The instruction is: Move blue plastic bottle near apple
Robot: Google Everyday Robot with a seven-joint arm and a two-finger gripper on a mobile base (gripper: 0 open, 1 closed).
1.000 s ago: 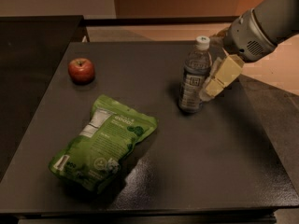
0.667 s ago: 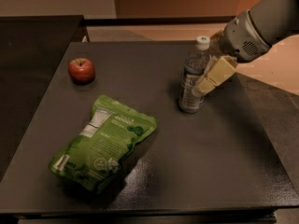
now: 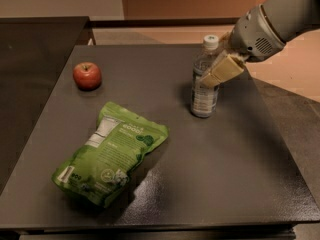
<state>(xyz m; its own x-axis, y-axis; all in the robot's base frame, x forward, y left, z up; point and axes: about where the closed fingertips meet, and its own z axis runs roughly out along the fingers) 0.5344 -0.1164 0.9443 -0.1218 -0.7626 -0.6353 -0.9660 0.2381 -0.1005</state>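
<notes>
Change: gripper (image 3: 212, 76) shifted left since the earlier frame, now overlapping the upper part of the blue plastic bottle (image 3: 204, 96); bottle shifted slightly.
Surroundings: green snack pouch (image 3: 112, 154) flat on dark table (image 3: 225, 174), front left, lying nearer than the bottle-to-apple line.
Apple (image 3: 87, 75): far left, well apart from bottle.
Bottle: upright, right of centre; clear bluish body, white cap, label around middle.
Gripper state: partly open, closing.
</notes>
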